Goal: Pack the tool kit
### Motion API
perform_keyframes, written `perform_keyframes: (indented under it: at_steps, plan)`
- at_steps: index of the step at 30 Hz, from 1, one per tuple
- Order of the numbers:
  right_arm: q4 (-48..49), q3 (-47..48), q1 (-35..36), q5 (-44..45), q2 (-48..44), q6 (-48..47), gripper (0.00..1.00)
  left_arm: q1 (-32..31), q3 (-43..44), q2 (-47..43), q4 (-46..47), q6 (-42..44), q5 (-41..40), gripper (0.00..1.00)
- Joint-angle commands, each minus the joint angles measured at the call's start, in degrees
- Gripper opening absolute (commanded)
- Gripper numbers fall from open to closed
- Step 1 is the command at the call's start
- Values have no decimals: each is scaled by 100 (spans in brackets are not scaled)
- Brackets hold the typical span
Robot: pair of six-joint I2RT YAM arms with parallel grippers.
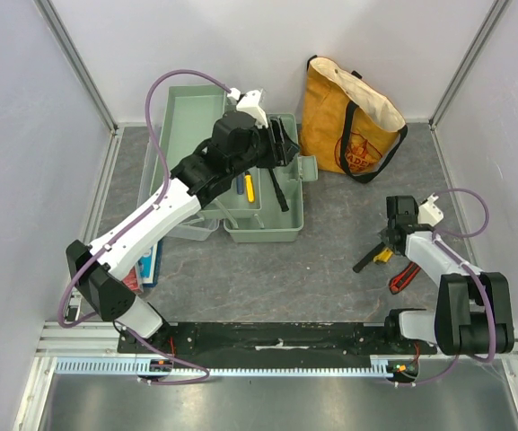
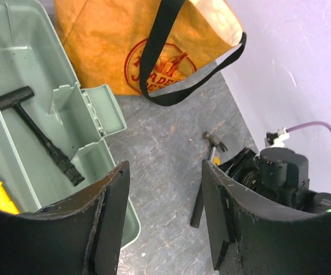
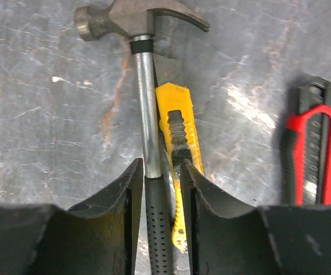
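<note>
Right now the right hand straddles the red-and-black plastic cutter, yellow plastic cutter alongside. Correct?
No: the right hand straddles the steel-shafted claw hammer; the red-and-black cutter lies apart. The yellow cutter is alongside, as the right wrist view shows.

Hammer point(image 3: 147, 103) grip runs off the bottom edge inside right gripper point(image 3: 160, 172); yellow utility knife point(image 3: 185, 103) tail partly hidden behind one finger point(image 3: 211, 229).

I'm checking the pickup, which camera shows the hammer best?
Right wrist: the hammer fills the frame, the right hand straddling its handle. Left wrist shows it small and distant; top view, only its handle end.
</note>
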Motion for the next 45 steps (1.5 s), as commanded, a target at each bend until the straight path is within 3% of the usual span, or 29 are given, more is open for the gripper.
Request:
perform_keyframes:
  at_steps: [1,4,10,20,25,31,38,45]
  plan:
    - [253,-278,11,-917,444,-136,37,-24,-223,-222,115,287,111,59]
    - [245,-208,2,-953,471,-303,40,-15,-303,-292,107,296,93,59]
    - [-151,38,2,-400,58,-427,58,-15,-391,-354,107,357,111,60]
    - [77,39,11,-619,452,-418,55,-6,-391,-398,45,472,102,61]
    - [358,135,2,-925,961,-663,46,2,-382,-529,-43,586,129,62]
    - [359,408,72,-1445,1087,-998,0,3,-487,-863,-78,656,76,64]
    - [210,513,151,-1577,147,-1060,0,20,-619,-1223,-122,744,-109,67]
    - [209,785,160,-2288,-1084,-788,0,29,-672,-1443,-236,806,-319,68]
